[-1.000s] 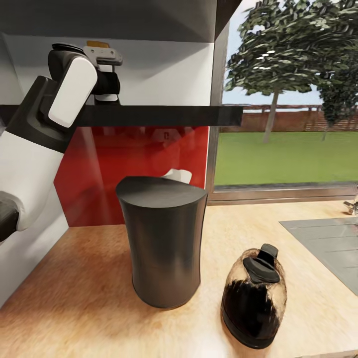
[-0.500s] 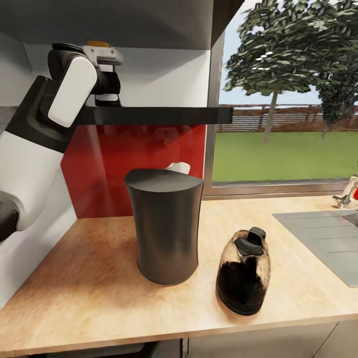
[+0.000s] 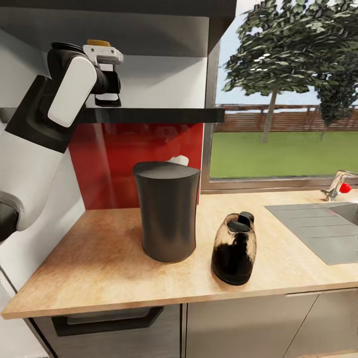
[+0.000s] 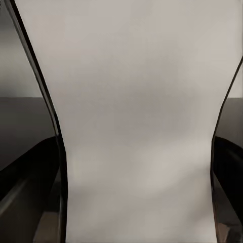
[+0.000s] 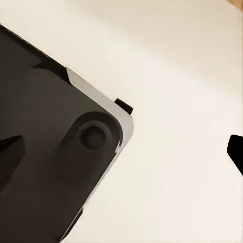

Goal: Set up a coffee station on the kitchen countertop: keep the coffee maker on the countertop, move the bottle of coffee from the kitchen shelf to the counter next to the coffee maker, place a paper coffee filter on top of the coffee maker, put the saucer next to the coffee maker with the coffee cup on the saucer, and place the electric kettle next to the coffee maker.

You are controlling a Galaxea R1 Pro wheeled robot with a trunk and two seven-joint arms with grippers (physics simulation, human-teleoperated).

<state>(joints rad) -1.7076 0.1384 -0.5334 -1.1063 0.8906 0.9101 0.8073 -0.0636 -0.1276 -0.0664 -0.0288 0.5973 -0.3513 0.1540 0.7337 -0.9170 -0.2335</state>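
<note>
My left gripper (image 3: 106,79) is raised above the black kitchen shelf (image 3: 159,115), closed around the bottle of coffee, whose golden-brown cap (image 3: 98,43) pokes out above it. In the left wrist view the bottle's white label (image 4: 136,126) sits right between the dark fingers (image 4: 25,197). The tall dark-grey coffee maker (image 3: 166,214) stands on the beige countertop (image 3: 89,268). The glass electric kettle (image 3: 233,254) stands just right of it. My right gripper (image 5: 121,152) hangs open over pale floor beside the robot's dark base.
A small white object (image 3: 179,160) peeks out behind the coffee maker against the red backsplash (image 3: 114,164). A grey sink (image 3: 318,231) with a faucet (image 3: 338,184) lies at the right. Cabinet fronts (image 3: 238,323) run below the counter edge.
The camera has pulled back: the coffee maker and kettle look smaller, and the counter's front edge and cabinets now show. My left gripper stays closed on the bottle and moves back from the shelf with me.
</note>
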